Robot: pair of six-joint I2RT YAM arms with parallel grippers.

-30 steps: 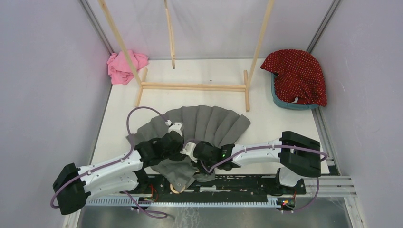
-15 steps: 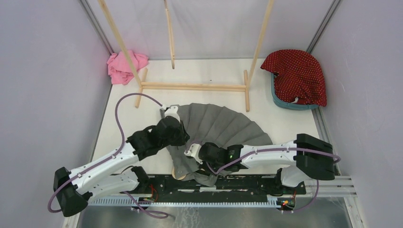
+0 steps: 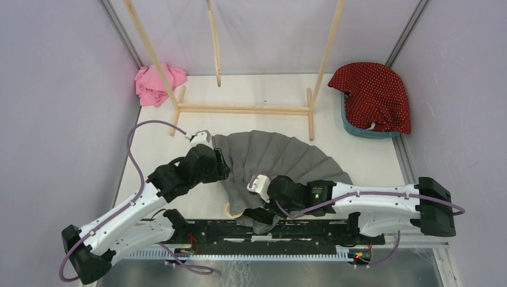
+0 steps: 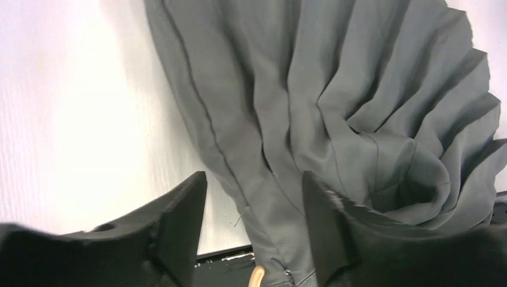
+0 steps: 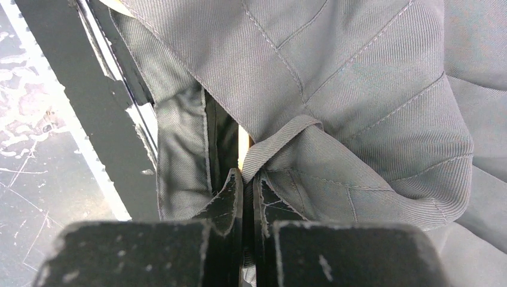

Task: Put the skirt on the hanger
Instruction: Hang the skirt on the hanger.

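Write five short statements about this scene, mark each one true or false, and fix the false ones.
1. The grey skirt lies fanned out on the table. True.
2. The left jaws are clamped on the skirt. False: they stand open over its edge, gripping nothing.
3. The right jaws are shut on a bit of the skirt's fabric. True.
4. The pink cloth lies in the teal basket. False: it lies at the back left, beside a leg of the wooden rack; the basket holds a red dotted garment.
5. The skirt hangs from the wooden rack. False: it lies on the table in front of it.
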